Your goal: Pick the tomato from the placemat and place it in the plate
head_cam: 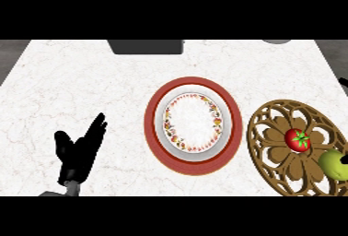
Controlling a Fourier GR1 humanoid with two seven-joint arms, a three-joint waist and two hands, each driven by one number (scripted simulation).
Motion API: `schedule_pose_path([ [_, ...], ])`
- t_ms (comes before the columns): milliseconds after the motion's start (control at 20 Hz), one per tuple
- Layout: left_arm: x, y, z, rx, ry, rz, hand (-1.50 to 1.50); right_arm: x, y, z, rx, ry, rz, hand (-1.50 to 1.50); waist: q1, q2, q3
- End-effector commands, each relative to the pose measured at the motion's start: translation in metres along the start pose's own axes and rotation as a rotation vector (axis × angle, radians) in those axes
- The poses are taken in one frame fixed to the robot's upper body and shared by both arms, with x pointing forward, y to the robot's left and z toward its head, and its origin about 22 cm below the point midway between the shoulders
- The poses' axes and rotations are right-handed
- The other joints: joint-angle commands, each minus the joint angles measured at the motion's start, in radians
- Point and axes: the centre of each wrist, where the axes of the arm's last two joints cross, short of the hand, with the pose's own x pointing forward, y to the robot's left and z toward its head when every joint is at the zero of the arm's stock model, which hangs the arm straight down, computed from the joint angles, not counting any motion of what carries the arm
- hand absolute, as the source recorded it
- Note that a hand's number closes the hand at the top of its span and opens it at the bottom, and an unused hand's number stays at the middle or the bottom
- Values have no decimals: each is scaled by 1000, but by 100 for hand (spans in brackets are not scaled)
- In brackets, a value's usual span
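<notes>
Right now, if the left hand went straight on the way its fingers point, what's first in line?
Probably nothing. The left hand rests open at the lower left, fingers aimed up and slightly right. That line crosses bare marble counter, passing left of the red-rimmed plate, toward the dark object at the far edge. Depth is unclear.

A white marbled stone surface with faint reddish veins was seen. A round plate with a red rim and floral-bordered white centre was laid near its middle. A brown openwork wooden placemat was laid just beside it, to the right. A dark grey rectangular block was set at the far edge.
</notes>
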Motion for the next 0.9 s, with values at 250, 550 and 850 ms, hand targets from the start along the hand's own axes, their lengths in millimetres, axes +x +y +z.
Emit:
schedule_pose_path([
  [250, -1, -27, -11, -13, 32, -4, 0, -5, 25, 3, 98, 44, -20, -150, -4, 3, -2],
  [550, 2, -5, -25, -17, 25, 0, 0, 9, 60, -5, 105, 42, 16, -150, -3, 4, -2],
  [850, 1, -16, 2, -15, 18, -12, 0, 7, 78, -13, 63, 109, 111, -150, 3, 3, -2],
])
